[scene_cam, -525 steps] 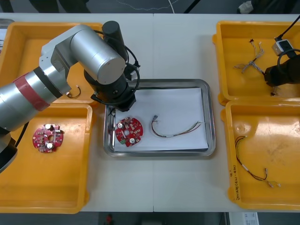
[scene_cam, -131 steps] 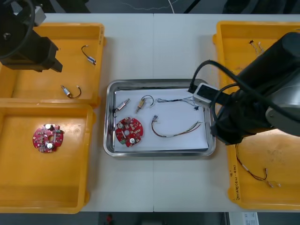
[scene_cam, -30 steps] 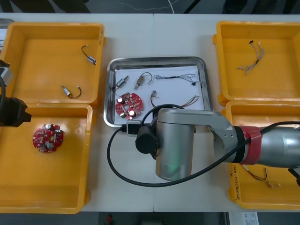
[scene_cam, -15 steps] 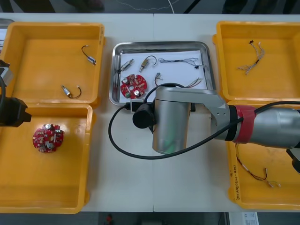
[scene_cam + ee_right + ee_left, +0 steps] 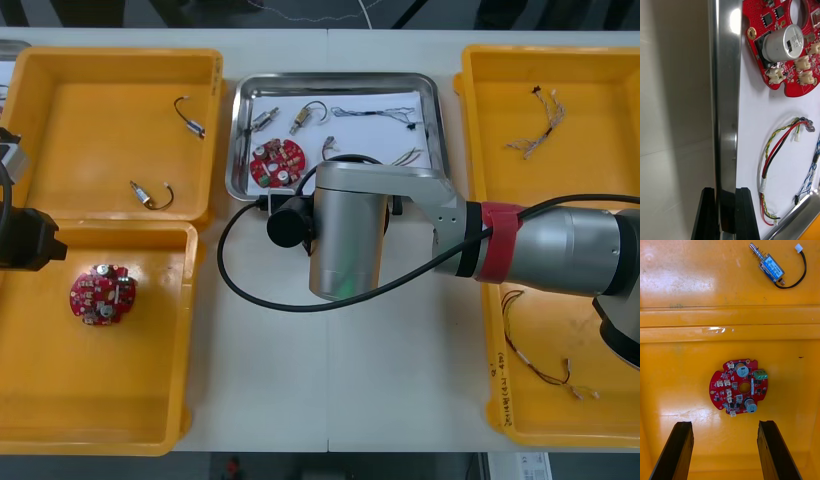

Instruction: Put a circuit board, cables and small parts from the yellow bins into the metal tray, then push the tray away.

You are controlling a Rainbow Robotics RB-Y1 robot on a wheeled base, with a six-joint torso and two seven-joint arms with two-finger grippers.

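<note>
The right gripper (image 5: 725, 215) clamps the near rim of the loaded metal tray (image 5: 432, 110), far up the table (image 5: 330, 380) between two yellow bins (image 5: 90, 120). A skewed push could wedge it against a bin wall. The left gripper (image 5: 724, 425) hangs spread over a near bin.

Loaded metal tray (image 5: 236, 140) lying far back on my counter (image 5: 330, 380), between the two far yellow bins (image 5: 90, 110).

On its white inside I see a round red circuit board (image 5: 277, 162) flat at the near left, two small metal parts (image 5: 266, 118) beyond it, a twisted blue and white cable (image 5: 375, 112) along the far side, and a red and yellow cable (image 5: 762, 184) curled beside the board. A second board (image 5: 101, 294) lies in the near-left bin (image 5: 100, 400); the right bins (image 5: 600, 170) hold cables (image 5: 540, 125), possibly blue and white in the far one.
</note>
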